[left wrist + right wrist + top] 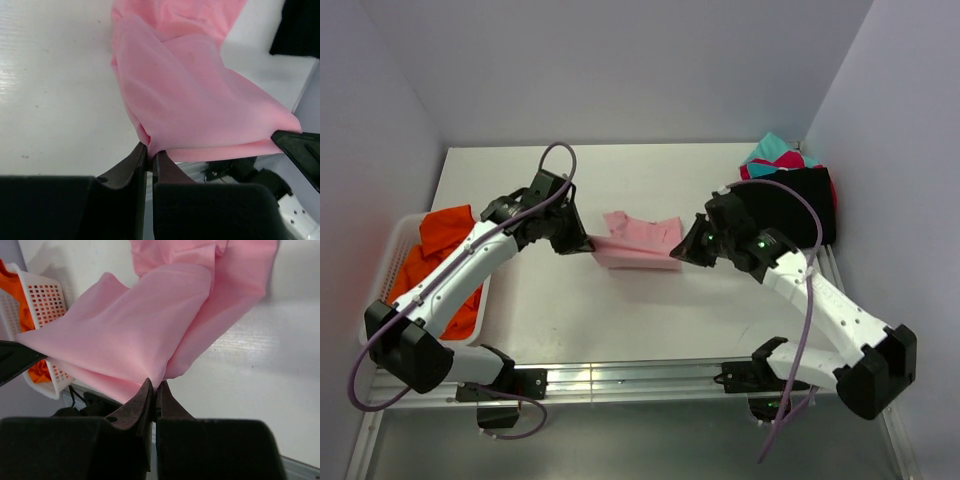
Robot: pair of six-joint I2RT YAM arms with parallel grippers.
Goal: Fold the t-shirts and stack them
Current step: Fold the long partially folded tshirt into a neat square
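A light pink t-shirt hangs stretched between both grippers over the middle of the table. My left gripper is shut on its left corner, and the cloth is pinched between the fingertips. My right gripper is shut on the right corner, the pink t-shirt bunching at its tips. An orange t-shirt lies in the basket at the left. A stack with a black t-shirt on top, magenta and teal beneath, sits at the back right.
A white mesh basket stands at the table's left edge. White walls close in the back and both sides. A metal rail runs along the near edge between the arm bases.
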